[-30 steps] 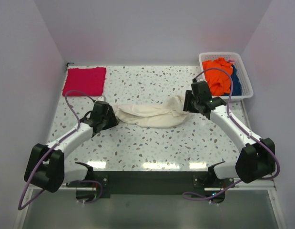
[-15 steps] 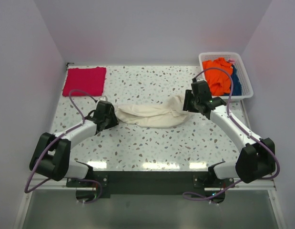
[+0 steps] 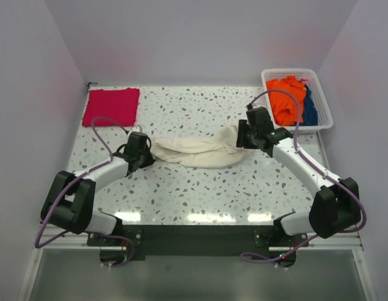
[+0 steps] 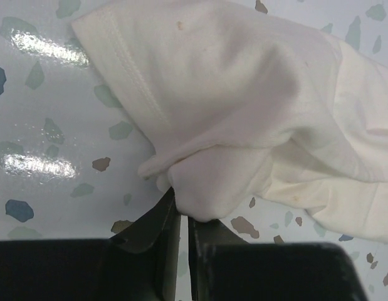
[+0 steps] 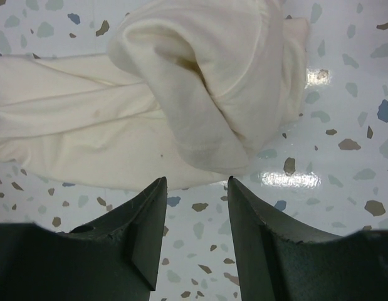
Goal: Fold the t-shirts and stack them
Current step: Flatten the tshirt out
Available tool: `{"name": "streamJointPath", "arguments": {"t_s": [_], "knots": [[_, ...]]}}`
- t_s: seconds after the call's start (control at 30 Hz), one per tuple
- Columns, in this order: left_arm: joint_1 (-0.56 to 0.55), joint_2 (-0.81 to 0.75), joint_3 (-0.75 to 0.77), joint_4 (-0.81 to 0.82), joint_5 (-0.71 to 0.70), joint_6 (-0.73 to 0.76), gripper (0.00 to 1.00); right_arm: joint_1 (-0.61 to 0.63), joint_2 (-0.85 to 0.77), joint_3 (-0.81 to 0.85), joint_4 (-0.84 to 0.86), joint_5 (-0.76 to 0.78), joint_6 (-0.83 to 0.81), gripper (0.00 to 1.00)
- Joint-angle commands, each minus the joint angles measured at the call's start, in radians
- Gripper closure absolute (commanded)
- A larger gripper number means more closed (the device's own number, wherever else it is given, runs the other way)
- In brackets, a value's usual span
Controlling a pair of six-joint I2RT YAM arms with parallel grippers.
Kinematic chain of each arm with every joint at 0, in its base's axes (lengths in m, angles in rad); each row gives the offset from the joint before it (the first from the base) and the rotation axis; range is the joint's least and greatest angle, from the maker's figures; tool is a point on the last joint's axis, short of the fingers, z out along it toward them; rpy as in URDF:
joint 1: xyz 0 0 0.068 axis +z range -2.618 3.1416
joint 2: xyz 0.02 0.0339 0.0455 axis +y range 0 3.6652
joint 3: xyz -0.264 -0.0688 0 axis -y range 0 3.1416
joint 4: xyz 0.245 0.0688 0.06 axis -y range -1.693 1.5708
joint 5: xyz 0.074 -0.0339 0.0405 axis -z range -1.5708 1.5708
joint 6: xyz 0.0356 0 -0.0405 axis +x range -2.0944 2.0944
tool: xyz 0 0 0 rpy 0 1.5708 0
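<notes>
L claw (image 4: pixel 181 205) nipping tee (image 4: pixel 244 106), R claw (image 5: pixel 195 183) spread

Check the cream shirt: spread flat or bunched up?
Bunched up. The cream shirt lies as a twisted, rumpled roll on the table, folds overlapping in both wrist views.

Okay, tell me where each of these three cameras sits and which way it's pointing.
Top external: above and behind the bases, looking down on the table; left arm and right arm show, flanking the cream-white t-shirt.
Left wrist: on the left arm, looking down past the left gripper, shut on the shirt's edge.
Right wrist: on the right arm, looking down past the open right gripper at the shirt's other end.
Shared: all three see that shirt.
</notes>
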Motion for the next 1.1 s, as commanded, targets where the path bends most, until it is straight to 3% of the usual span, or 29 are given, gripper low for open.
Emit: {"name": "streamJointPath", "arguments": {"t_s": [0.0,0.13,0.33,0.47,0.57,0.7,1.0,1.07], "knots": [[0.005,-0.022,0.022,0.05,0.016,-0.004,0.89,0.023,0.026,0.015,0.023,0.042,-0.02,0.53],[0.005,-0.073,0.043,0.018,0.028,0.0,1.0,0.028,0.058,0.015,0.025,0.097,-0.034,0.53],[0.007,-0.134,0.08,-0.051,0.033,0.026,1.0,0.028,0.122,0.033,0.051,0.13,-0.056,0.51],[0.007,-0.166,0.109,-0.105,0.034,0.052,1.0,0.029,0.162,0.063,0.049,0.133,-0.054,0.56],[0.008,-0.189,0.141,-0.137,0.037,0.078,1.0,0.028,0.167,0.075,0.048,0.125,-0.046,0.7],[0.007,-0.203,0.193,-0.183,0.036,0.113,1.0,0.029,0.149,0.113,0.016,0.125,-0.031,1.0],[0.016,-0.223,0.331,-0.283,0.022,0.211,1.0,0.023,0.015,0.227,-0.083,0.167,-0.039,1.0],[0.019,-0.222,0.351,-0.298,0.031,0.23,1.0,0.021,0.02,0.231,-0.093,0.157,-0.062,0.89]]}}
